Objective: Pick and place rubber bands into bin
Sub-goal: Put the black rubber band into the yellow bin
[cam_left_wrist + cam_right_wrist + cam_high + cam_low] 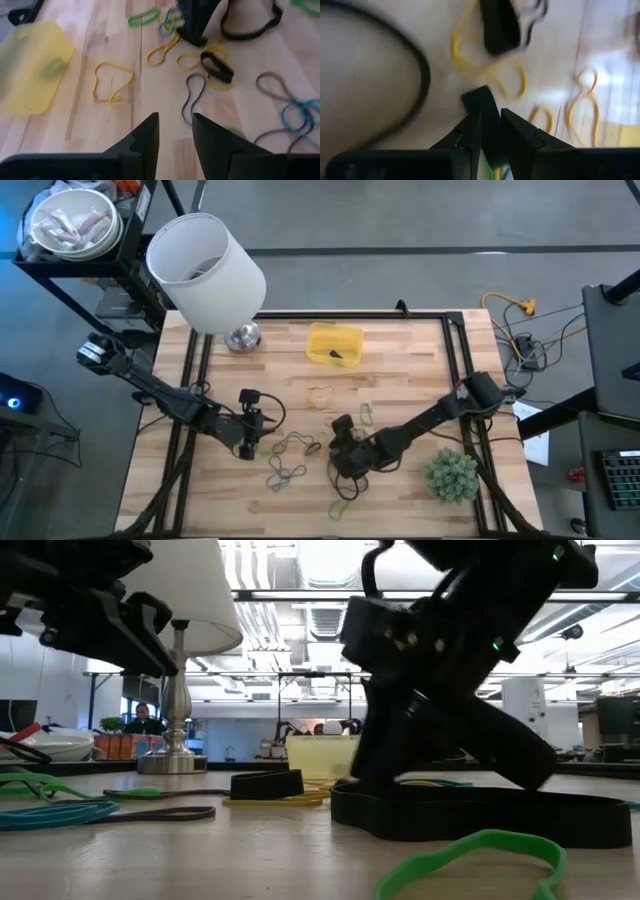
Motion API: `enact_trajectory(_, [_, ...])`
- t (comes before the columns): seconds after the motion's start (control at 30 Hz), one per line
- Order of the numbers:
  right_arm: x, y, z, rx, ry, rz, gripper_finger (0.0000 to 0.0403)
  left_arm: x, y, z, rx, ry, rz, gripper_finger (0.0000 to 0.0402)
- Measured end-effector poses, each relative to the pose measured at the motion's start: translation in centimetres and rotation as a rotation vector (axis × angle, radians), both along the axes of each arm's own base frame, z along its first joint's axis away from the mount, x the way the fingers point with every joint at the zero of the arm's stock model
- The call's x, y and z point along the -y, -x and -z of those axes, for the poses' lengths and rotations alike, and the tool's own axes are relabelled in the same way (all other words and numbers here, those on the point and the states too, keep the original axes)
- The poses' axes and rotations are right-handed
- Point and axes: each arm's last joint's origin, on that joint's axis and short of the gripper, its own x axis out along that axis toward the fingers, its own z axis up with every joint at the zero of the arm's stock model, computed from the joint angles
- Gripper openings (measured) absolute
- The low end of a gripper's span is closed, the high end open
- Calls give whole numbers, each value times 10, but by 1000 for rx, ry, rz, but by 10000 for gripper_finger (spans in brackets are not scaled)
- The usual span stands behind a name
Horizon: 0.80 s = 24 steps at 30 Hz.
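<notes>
Rubber bands lie loose on the wooden table: a yellow one (112, 82), a small wide black one (217, 67), a big black loop (480, 815), and green (470, 860) and blue (300, 112) ones. The yellow bin (325, 338) stands at the far middle with a dark thing (337, 356) in it. My right gripper (490, 117) is down at the table among the bands, with a black strip (479, 100) standing between its parted fingers. My left gripper (175, 122) hovers open over bare wood at the left of the bands, holding nothing. My right gripper comes slanting down from the table's right side, and a black band's strip (479, 100) fills the gap between its two fingers and sticks out past the tips. Whether the fingers touch it, I cannot tell.
A lamp with a big white shade (205, 260) and a metal foot (242, 337) stands at the far left. A green spiky ball plant (452, 473) sits near the right edge. A black frame (455, 340) runs along the table's sides. Bare wood lies between bands and bin.
</notes>
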Motion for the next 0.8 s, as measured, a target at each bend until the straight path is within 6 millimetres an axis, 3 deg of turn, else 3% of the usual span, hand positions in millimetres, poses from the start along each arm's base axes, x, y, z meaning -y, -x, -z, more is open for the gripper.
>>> enact_trajectory(0.17, [-1,2,-2,-8,-9,25,68,0,0,1,1,-3,1,101])
enact_trajectory(0.47, [-4,10,-26,45,-40,19,68,0,1,2,-6,-8,2,101])
enact_trajectory(0.8, [1,18,-7,13,4,31,68,0,0,2,1,-3,1,101])
